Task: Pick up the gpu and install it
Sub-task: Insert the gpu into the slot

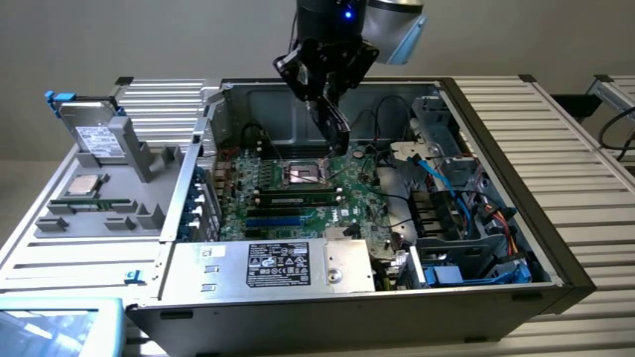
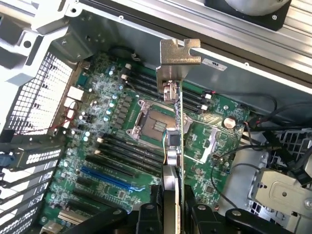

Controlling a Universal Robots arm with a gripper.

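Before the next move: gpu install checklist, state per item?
1. gpu clamped in the gripper: ok.
2. Card over the open case, above the motherboard: ok.
3. Card seated in a slot: not ok, it hangs above the board.
4. Blue slot unoccupied: ok.
5. Silver bracket lined up with the rear openings: not ok.

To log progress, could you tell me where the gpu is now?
The gpu is clamped in the pincer, hovering above the motherboard near the CPU socket inside the open case, at the exterior view's upper middle.
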